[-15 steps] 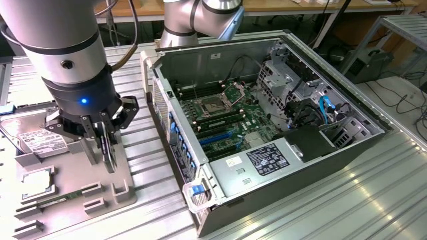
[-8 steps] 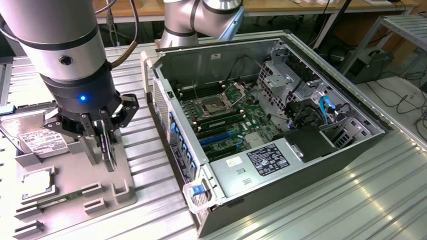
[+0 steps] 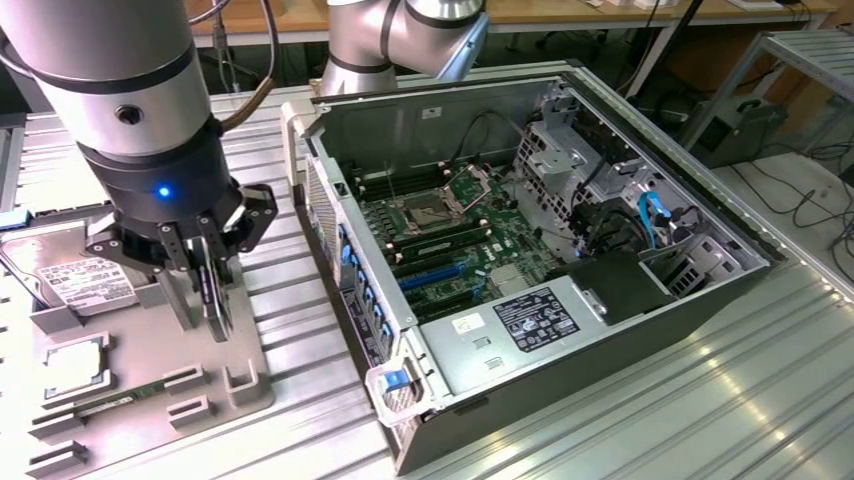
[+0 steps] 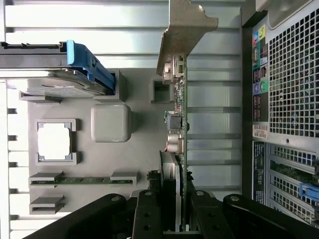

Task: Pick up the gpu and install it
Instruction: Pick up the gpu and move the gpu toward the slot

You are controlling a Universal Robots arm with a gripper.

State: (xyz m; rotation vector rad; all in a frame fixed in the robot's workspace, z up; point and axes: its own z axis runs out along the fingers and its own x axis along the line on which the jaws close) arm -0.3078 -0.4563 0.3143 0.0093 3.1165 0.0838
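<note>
The gpu (image 3: 210, 290) is a thin dark card standing on edge over the grey fixture tray (image 3: 147, 330) at the exterior view's left. My gripper (image 3: 203, 322) points straight down and is shut on it. In the wrist view the gpu (image 4: 178, 124) runs edge-on away from the gripper (image 4: 174, 211), one black finger (image 4: 147, 214) pressed on each side. Its silver bracket (image 4: 185, 25) is at the far end. An empty holder slot (image 4: 162, 92) shows just beside the card. I cannot tell whether the card still touches the tray.
The tray also holds a silver hard drive (image 3: 70, 275) with a blue tab (image 4: 87, 64), a square processor (image 3: 74, 362) and a green memory stick (image 3: 114, 405). The open computer case (image 3: 627, 330) lies at the exterior view's right, motherboard (image 3: 454, 235) with blue slots (image 3: 427, 275) exposed.
</note>
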